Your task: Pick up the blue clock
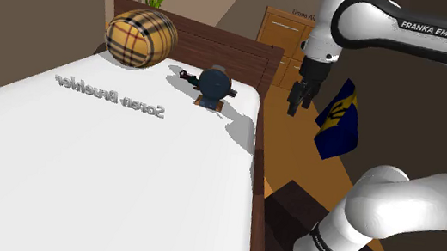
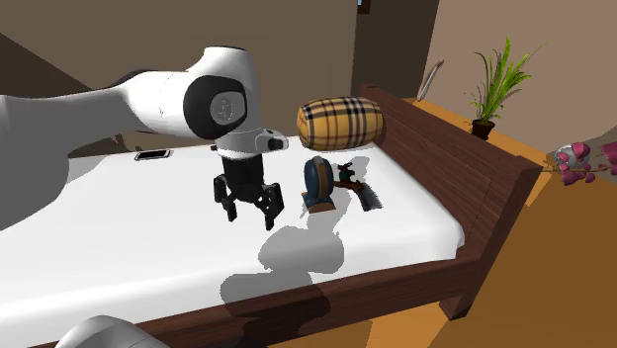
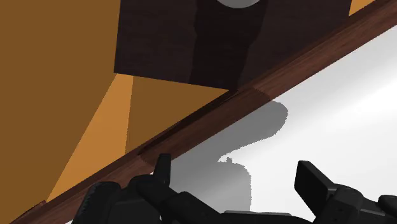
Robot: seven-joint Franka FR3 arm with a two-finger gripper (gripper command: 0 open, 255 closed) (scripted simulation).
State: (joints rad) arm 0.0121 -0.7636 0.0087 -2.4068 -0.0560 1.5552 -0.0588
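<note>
The blue clock (image 1: 214,84) I see is a round, dark blue disc that stands upright on a small brown base. It rests on the white bed (image 1: 79,164) at the headboard end, close to the mattress's side edge and near a plaid, barrel-shaped pillow (image 1: 141,38). Nothing holds it.
</note>
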